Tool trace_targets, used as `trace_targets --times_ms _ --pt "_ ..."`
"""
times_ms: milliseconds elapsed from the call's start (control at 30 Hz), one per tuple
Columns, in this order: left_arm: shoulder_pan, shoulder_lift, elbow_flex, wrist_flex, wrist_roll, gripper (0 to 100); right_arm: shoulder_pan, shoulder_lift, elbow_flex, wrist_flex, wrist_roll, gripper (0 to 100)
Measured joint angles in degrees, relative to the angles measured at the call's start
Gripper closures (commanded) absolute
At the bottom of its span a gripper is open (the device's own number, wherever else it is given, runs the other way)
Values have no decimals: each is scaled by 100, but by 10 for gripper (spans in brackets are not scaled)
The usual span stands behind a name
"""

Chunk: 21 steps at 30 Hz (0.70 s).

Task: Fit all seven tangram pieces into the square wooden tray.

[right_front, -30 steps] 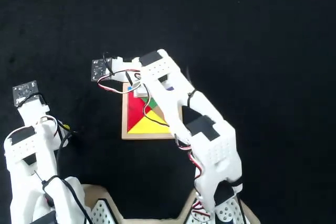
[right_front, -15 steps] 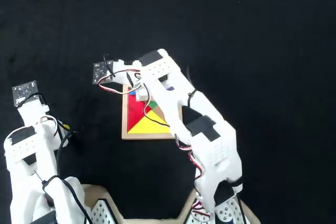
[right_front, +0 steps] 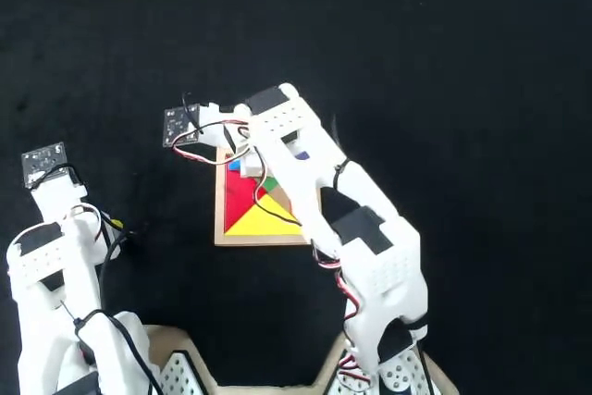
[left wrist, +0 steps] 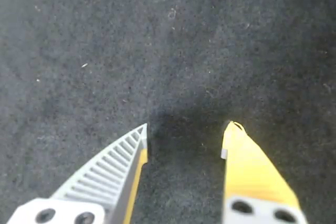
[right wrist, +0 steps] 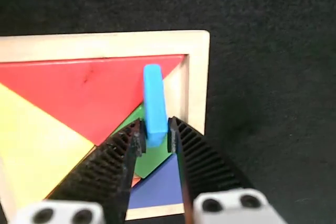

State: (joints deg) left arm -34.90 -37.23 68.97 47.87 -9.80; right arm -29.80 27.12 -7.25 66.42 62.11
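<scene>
One light-blue wooden tangram piece (right wrist: pixel 153 103) stands on edge, clamped between the fingers of the right gripper (right wrist: pixel 154 132), at a corner of the square wooden tray (right wrist: pixel 198 77) where bare wood shows. In the tray lie a large red triangle (right wrist: pixel 89 93), a large yellow triangle (right wrist: pixel 37 145), a green piece (right wrist: pixel 152 158), a dark-blue piece (right wrist: pixel 157 190) and an orange-red piece. The left gripper (left wrist: pixel 186 135) hangs with its fingers apart over the black cloth (left wrist: pixel 157 35), well apart from the tray.

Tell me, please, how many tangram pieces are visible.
6: red triangle, yellow triangle, green piece, dark blue piece and a bit of an orange-red piece in the tray; light blue piece on edge in the right gripper. Others may be hidden.
</scene>
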Motion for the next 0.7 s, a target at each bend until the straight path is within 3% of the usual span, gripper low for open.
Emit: trace_targets --times_ms 400,533,700 --pt "0 0 0 0 0 766 0 0 0 -44 0 918" --pt "0 0 0 0 0 766 0 0 0 -44 0 981" --pt "0 0 0 0 0 766 0 0 0 53 0 984"
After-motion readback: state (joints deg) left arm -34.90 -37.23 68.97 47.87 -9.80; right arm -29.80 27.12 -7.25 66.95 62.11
